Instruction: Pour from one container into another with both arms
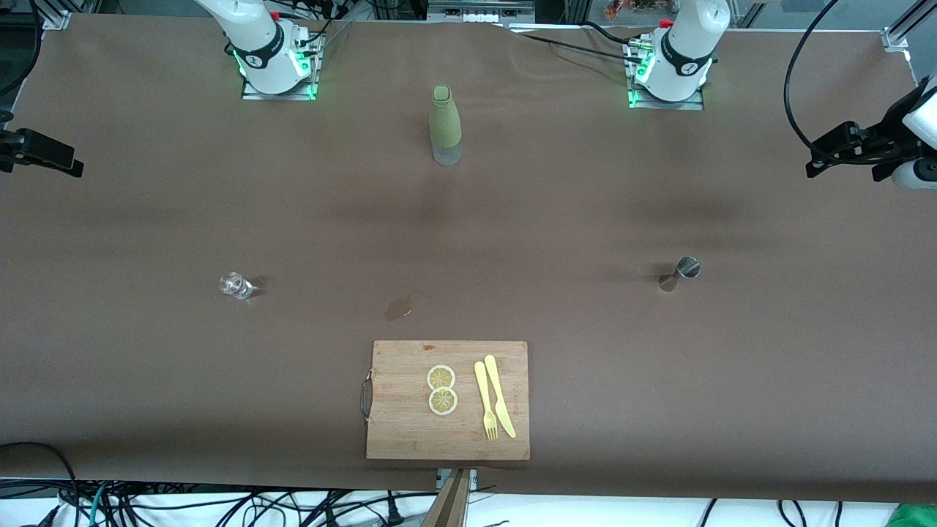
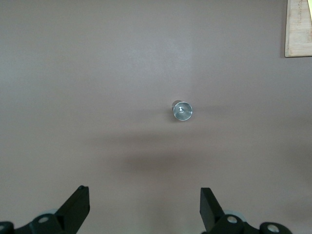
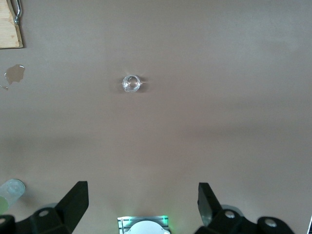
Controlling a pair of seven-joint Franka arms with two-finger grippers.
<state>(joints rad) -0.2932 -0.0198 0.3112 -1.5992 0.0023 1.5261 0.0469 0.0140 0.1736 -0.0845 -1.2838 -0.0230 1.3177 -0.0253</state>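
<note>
Both end effectors wide, empty: left end effector [image 2: 145, 207] over metal cup [image 2: 183, 110], right end effector [image 3: 143, 204] over glass [image 3: 131, 83]. No legible writing.

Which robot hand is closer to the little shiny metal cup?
The left gripper: it hangs open over the bare table with the metal cup ahead. The right gripper hangs open near the clear glass instead.

I'm looking down on a brown table [image 1: 146, 183] filling nearly the whole frame, evenly lit with soft shadows mid-frame. Along the bottom edge, a white floor [image 1: 622, 512] strewn with black cables [image 1: 293, 509]. Aluminium framing [image 1: 911, 22] at the upper right corner.
</note>
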